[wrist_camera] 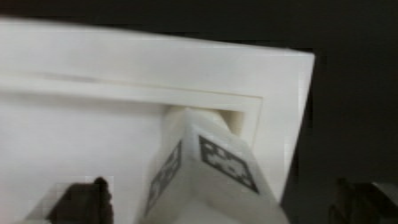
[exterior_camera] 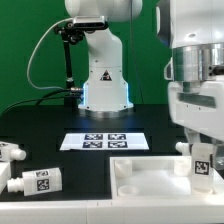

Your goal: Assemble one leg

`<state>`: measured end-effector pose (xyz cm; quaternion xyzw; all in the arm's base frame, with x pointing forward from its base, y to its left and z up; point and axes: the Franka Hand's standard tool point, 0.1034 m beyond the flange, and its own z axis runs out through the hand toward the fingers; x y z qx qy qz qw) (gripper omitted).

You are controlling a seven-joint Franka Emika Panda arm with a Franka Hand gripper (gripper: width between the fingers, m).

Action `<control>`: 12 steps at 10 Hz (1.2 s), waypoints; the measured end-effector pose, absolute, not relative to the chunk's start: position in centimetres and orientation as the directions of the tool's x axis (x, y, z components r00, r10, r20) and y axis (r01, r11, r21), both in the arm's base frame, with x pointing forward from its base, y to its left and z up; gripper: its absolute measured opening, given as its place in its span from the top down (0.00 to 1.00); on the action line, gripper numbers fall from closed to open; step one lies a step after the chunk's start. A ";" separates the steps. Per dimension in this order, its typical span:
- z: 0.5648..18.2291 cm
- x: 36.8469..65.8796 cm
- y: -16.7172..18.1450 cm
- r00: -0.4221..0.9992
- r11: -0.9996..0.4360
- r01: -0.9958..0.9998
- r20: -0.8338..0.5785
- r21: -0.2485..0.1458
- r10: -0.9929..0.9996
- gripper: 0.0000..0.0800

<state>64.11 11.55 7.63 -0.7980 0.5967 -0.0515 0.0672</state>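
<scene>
Wrist view, leg: I'm seeing the leg (wrist_camera: 214,165) standing upright with its tagged face toward the camera, right at the inner corner of the tabletop (wrist_camera: 125,110), up against the raised rim.
Exterior view, leg: same leg (exterior_camera: 201,163), at the tabletop's (exterior_camera: 150,180) corner on the exterior view's right, tag facing out.
Gripper: it (exterior_camera: 200,150) hangs straight over that leg. In the wrist view the two dark fingertips (wrist_camera: 84,200) sit wide on either side of the leg with a gap to each, so it looks released to me, not pinching anything.
Spare legs: one more leg (exterior_camera: 36,182) lies on its side on the black table (exterior_camera: 50,125) at the exterior view's left, and another (exterior_camera: 10,151) a bit behind it, both well apart from the tabletop.
Marker board: flat white board with tags (exterior_camera: 104,141), between the arm's base (exterior_camera: 104,80) and the tabletop.
Backdrop: green wall (exterior_camera: 25,40) behind the arm.
</scene>
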 end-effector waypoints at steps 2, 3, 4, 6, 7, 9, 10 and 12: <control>7.5 63.8 12.4 0.506 -0.505 -0.848 0.041 -0.159 -0.862 0.20; 7.5 63.8 12.2 0.573 -0.574 -0.804 0.054 -0.154 -0.818 0.19; 7.4 63.8 12.1 0.611 -0.613 -0.776 0.062 -0.151 -0.789 0.19; 7.5 64.0 11.7 0.755 -0.762 -0.636 0.101 -0.123 -0.647 0.19; 7.5 63.9 11.8 0.732 -0.738 -0.663 0.096 -0.126 -0.674 0.19; 7.5 63.9 11.7 0.711 -0.717 -0.685 0.092 -0.129 -0.697 0.33; 7.4 63.9 11.7 0.689 -0.693 -0.708 0.087 -0.132 -0.720 0.58; 7.4 63.9 11.4 0.464 -0.463 -0.873 0.036 -0.152 -0.885 0.64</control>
